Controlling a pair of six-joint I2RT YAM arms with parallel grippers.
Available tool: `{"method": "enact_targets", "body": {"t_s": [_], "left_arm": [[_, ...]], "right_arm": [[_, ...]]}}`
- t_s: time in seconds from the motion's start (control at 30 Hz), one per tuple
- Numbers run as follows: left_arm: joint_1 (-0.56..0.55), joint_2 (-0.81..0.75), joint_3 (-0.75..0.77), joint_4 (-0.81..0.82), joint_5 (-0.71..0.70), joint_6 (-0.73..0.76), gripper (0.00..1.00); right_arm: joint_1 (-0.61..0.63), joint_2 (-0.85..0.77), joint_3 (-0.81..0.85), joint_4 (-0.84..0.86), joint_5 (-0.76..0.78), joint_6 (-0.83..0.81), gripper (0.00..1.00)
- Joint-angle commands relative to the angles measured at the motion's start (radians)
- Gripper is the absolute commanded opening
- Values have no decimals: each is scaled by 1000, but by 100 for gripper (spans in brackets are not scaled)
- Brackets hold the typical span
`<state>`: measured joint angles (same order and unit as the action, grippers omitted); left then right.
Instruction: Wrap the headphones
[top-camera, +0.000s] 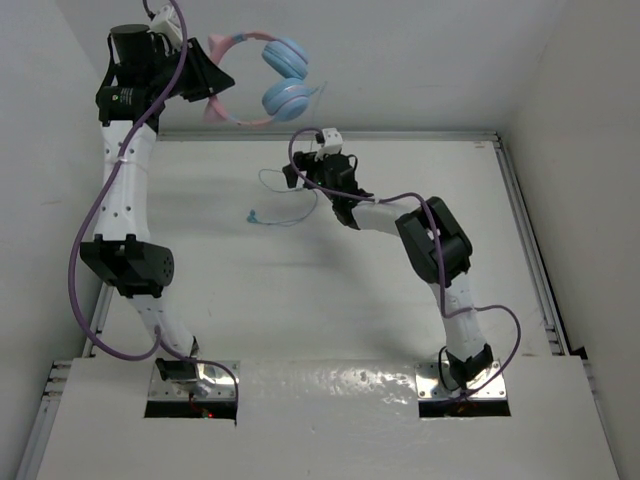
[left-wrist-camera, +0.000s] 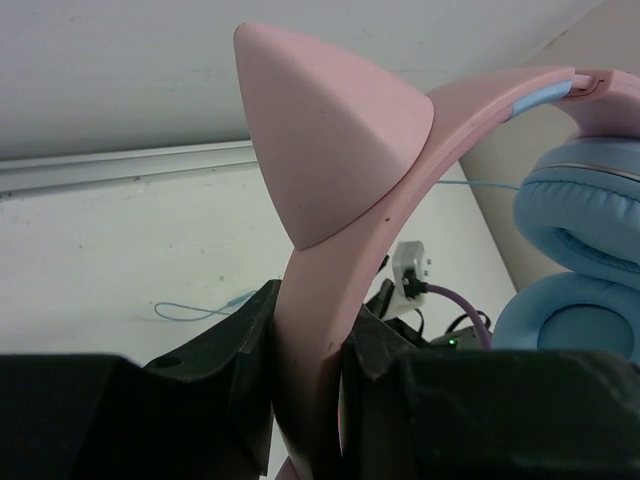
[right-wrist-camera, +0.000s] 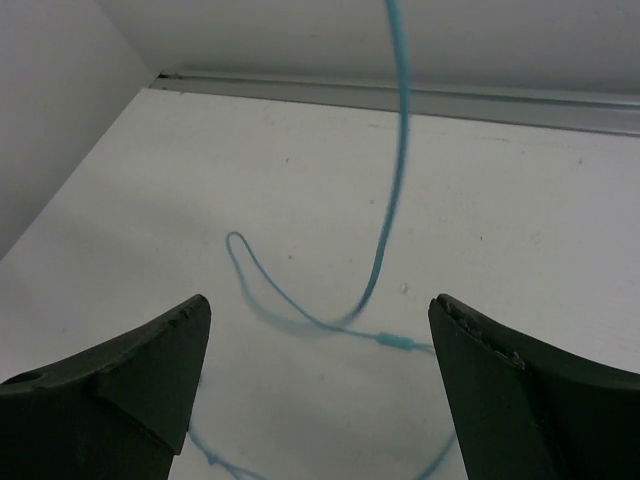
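Note:
The headphones hang high at the back left: pink cat-ear headband and light blue ear cups. My left gripper is shut on the headband, which is clamped between the black fingers. The thin teal cable drops from an ear cup and lies in loose loops on the white table. It also shows in the right wrist view. My right gripper is open and empty just above the cable loops, with a loop and the cable's thicker joint between its fingers.
An aluminium rail runs along the table's far edge under the back wall. Another rail runs down the right side. A wall stands close on the left. Thick purple robot cables hang along both arms.

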<state>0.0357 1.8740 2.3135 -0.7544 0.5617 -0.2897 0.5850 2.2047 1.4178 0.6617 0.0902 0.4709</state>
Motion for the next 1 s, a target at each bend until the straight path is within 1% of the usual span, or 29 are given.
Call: {"method": "enact_targets", "body": {"t_s": [0.0, 0.1, 0.17, 0.2, 0.27, 0.37, 0.4, 0.43, 0.5, 0.53, 0.57, 0.6, 0.63, 0.67, 0.7, 0.73, 0.77, 0.8, 0.83, 0.87, 0.9, 0.93, 0.97], "left_arm": [[10, -44, 26, 107, 46, -51, 0], [9, -41, 33, 105, 44, -45, 0], [10, -38, 41, 107, 44, -43, 0], [10, -38, 46, 109, 46, -43, 0], [10, -38, 46, 110, 47, -49, 0], [10, -41, 31, 121, 64, -63, 0], [13, -42, 23, 122, 72, -72, 0], [15, -42, 20, 128, 75, -78, 0], [30, -41, 3, 139, 90, -100, 0], [35, -38, -2, 145, 98, -103, 0], [39, -36, -2, 144, 109, -101, 0], [41, -35, 0, 139, 112, -83, 0], [41, -36, 4, 132, 113, -66, 0], [41, -36, 13, 119, 100, -28, 0], [41, -38, 17, 95, 86, -4, 0], [40, -38, 21, 80, 67, 20, 0], [41, -36, 29, 64, 23, 76, 0], [40, -36, 29, 35, -5, 104, 0], [41, -36, 29, 21, -44, 124, 0], [40, -36, 26, 10, -51, 180, 0], [38, -35, 20, 6, -48, 216, 0], [36, -32, 12, -9, -60, 265, 0], [33, -29, 1, -13, -66, 291, 0]], "right_arm": [[6, 55, 145, 26, 34, 18, 88], [6, 122, 249, -31, 37, 53, 84], [4, 165, 298, -54, 80, 77, 80], [4, 179, 312, -63, 98, 92, 72], [6, 208, 345, -92, 152, 146, 60], [4, 224, 363, -93, 164, 179, 27], [4, 222, 363, -91, 167, 184, 7], [4, 219, 357, -94, 167, 184, 2], [4, 190, 331, -97, 126, 160, 0], [4, 172, 270, -73, 106, 149, 0], [6, 118, 224, -56, 94, 137, 0], [3, 89, 119, -10, 108, 135, 0], [-1, 55, 65, 13, 127, 137, 0], [-8, -15, 5, 35, 153, 149, 0], [-34, -52, -110, 77, 152, 162, 0], [-49, -92, -167, 102, 148, 176, 0], [-66, -181, -227, 125, 143, 190, 0], [-95, -227, -337, 165, 144, 186, 0], [-106, -275, -383, 173, 151, 152, 0], [-129, -369, -460, 165, 172, 128, 0], [-139, -419, -492, 155, 189, 98, 0], [-145, -463, -537, 141, 203, 18, 0], [-155, -549, -551, 98, 226, -26, 0]]}}
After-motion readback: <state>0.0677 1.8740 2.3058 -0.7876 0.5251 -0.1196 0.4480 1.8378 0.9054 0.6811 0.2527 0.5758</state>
